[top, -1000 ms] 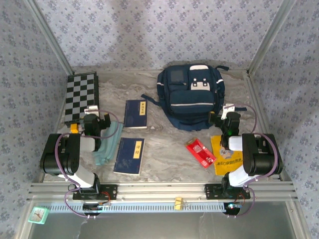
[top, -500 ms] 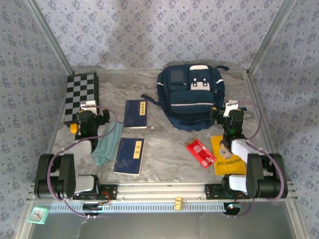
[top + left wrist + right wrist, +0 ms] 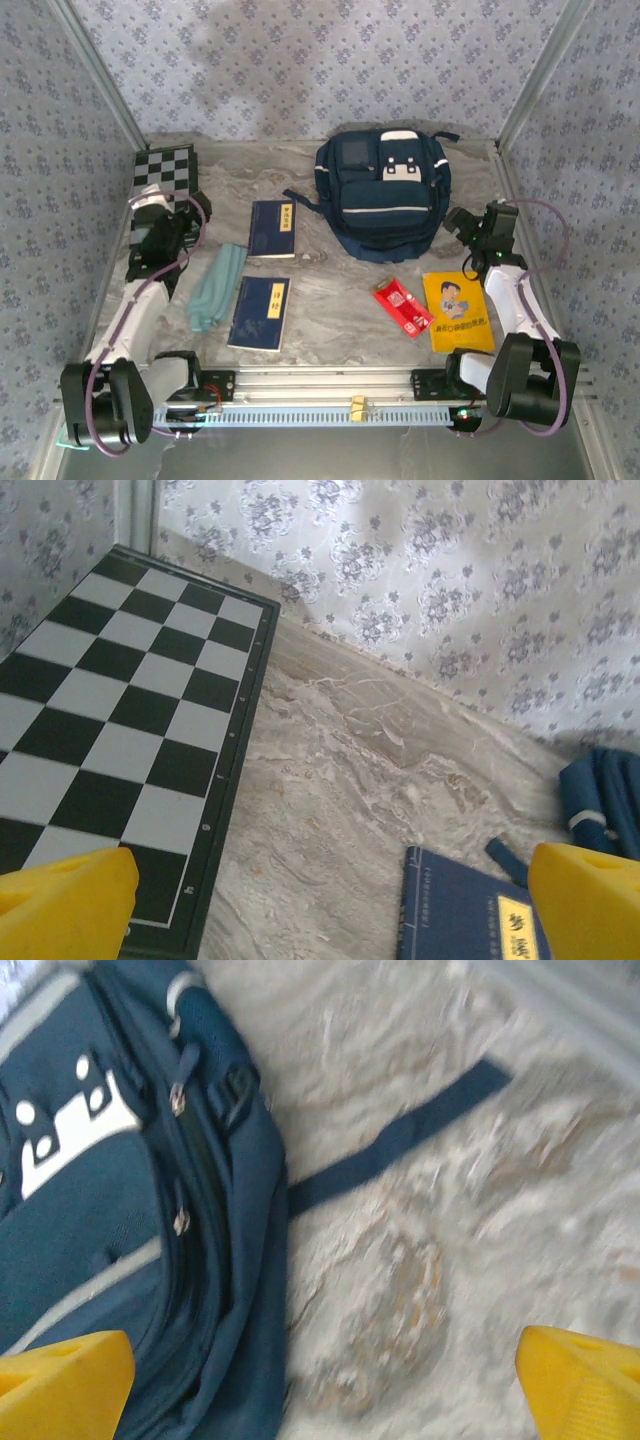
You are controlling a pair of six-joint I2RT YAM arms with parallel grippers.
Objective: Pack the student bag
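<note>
Two claws, both spread wide, empty. From above: my left claw is over the chessboard, and my right claw is just right of the bag, which lies at back centre. Left wrist: chessboard left, book corner below. Right wrist: bag left, strap trailing right.

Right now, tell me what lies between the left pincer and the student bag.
In the top view, the farther navy notebook lies between the left pincer and the student bag; the rest is bare marble table.

Right wrist view blurred, student bag cut off at left; chessboard cropped at left in left wrist view.
</note>
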